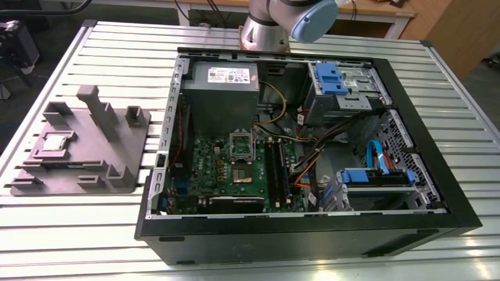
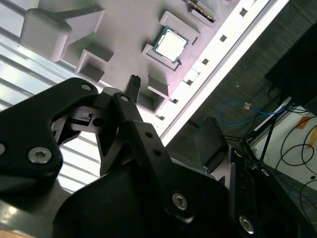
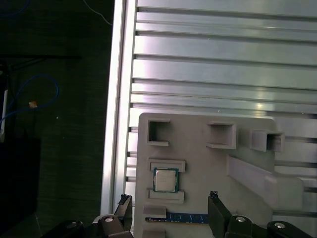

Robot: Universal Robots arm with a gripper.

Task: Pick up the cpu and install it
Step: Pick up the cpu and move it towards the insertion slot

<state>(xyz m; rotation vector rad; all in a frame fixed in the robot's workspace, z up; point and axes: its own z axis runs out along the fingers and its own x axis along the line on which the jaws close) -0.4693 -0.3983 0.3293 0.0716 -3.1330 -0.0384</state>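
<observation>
The cpu [image 3: 165, 179] is a small silvery square chip lying flat between two low brackets on the grey fixture plate [image 3: 198, 163]. It also shows in the second wrist view [image 2: 170, 43] and at the exterior view's left [image 1: 53, 142]. My gripper [image 3: 170, 201] hangs above the plate, open, its two black fingertips [image 3: 214, 198] spread wide to either side of the chip with nothing between them. One fingertip [image 2: 133, 83] shows in the second wrist view, apart from the chip. The open computer case [image 1: 437, 175] holds the green motherboard with its bare socket [image 1: 240, 171].
The fixture plate [image 1: 117, 152] carries upright blocks [image 1: 100, 114] and a memory stick [image 3: 185, 217] beside the cpu. The slotted aluminium table [image 3: 213, 64] ends at an edge [image 3: 118, 99] close to the plate. Cables and blue drive bays [image 1: 336, 79] crowd the case.
</observation>
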